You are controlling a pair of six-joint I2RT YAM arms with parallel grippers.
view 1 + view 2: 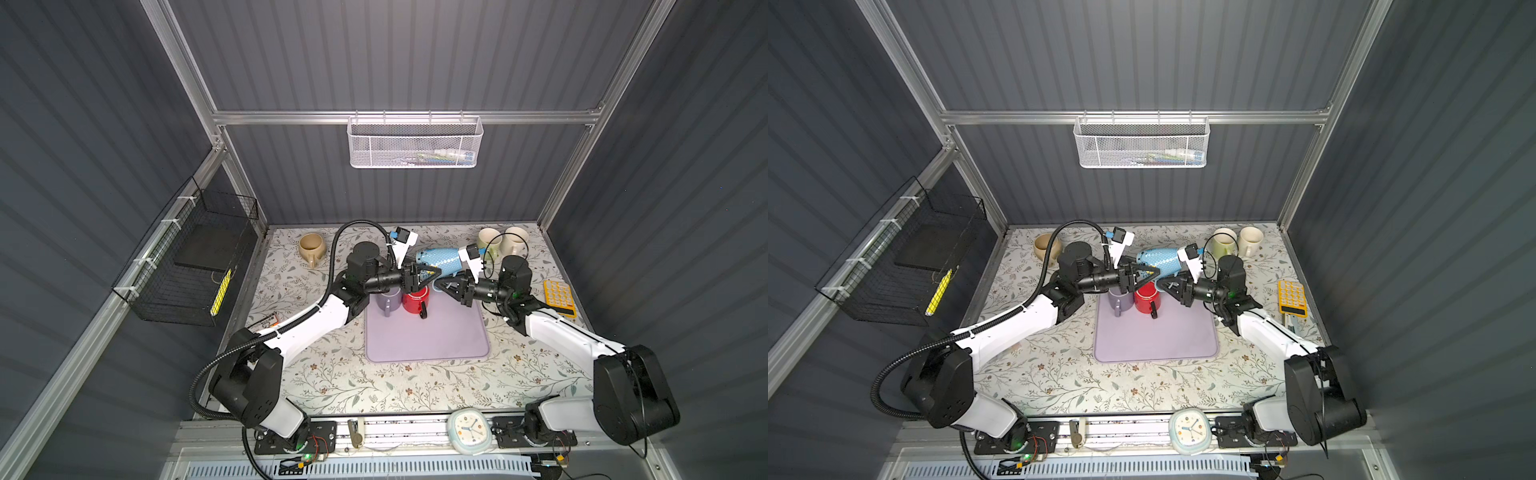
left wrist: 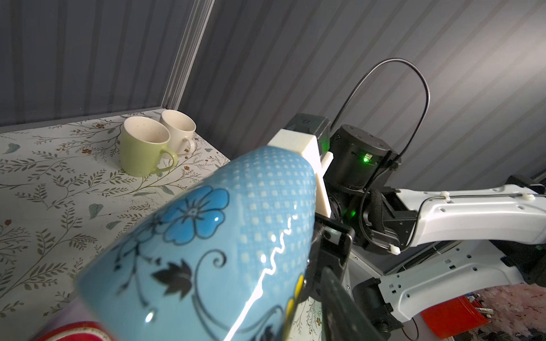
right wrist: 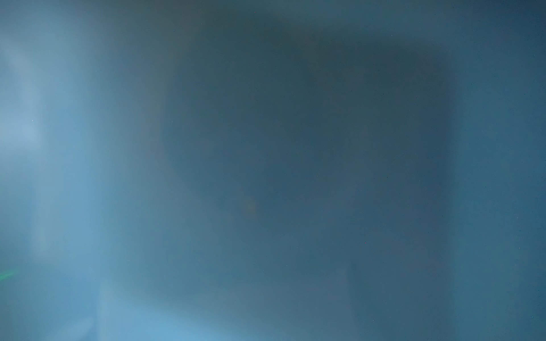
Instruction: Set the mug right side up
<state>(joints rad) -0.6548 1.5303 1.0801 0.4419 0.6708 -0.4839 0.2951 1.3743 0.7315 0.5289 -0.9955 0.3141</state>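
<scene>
Two pairs of fingers (image 1: 433, 272), blue mug (image 1: 440, 259) sideways between

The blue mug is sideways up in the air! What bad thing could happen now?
1. The blue mug hangs on its side between the left gripper and right gripper, over the red mug and close to the purple mug. If it slips, it could drop and chip them.
2. Its glaze looks shiny and slick, so twisting it might make it slide out.

No text is showing clearly enough to read; the clock (image 1: 472, 432) and calculator (image 1: 559, 297) markings are appearing too small.
</scene>
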